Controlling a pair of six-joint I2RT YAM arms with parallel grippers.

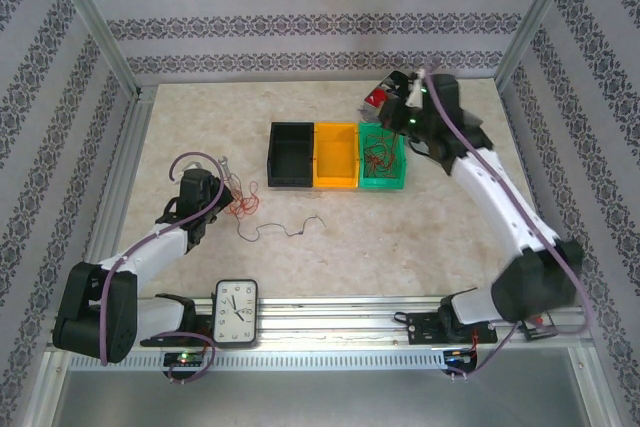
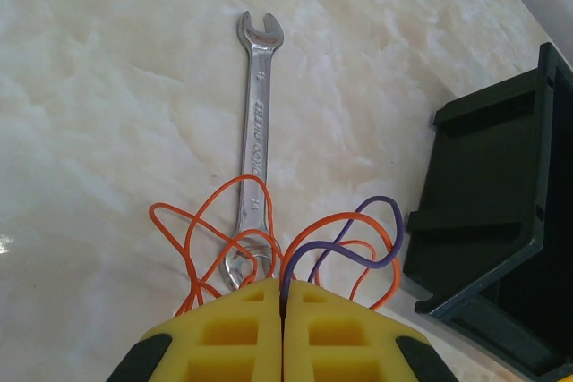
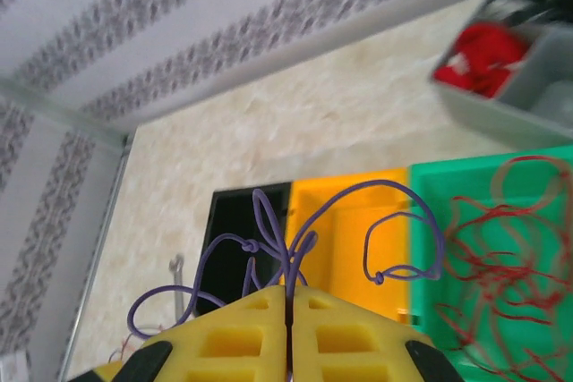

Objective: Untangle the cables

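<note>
pinching a dark blue wire [image 2: 380, 203], left gripper [image 2: 284, 297] jaws tight together, orange wires [image 2: 192, 221] beside, wrench [image 2: 255, 131] just ahead, right gripper [image 3: 288, 297] jaws clamped on a curly blue wire [image 3: 376, 187]

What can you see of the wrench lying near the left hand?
The wrench is a slim, shiny metal spanner, open at both ends, with lettering stamped along its shank. It lies flat on the pale marbled table, pointing away from the left hand, its near end just before the hand's yellow fingers. Orange wires loop across that near end. Nothing grips it.
</note>
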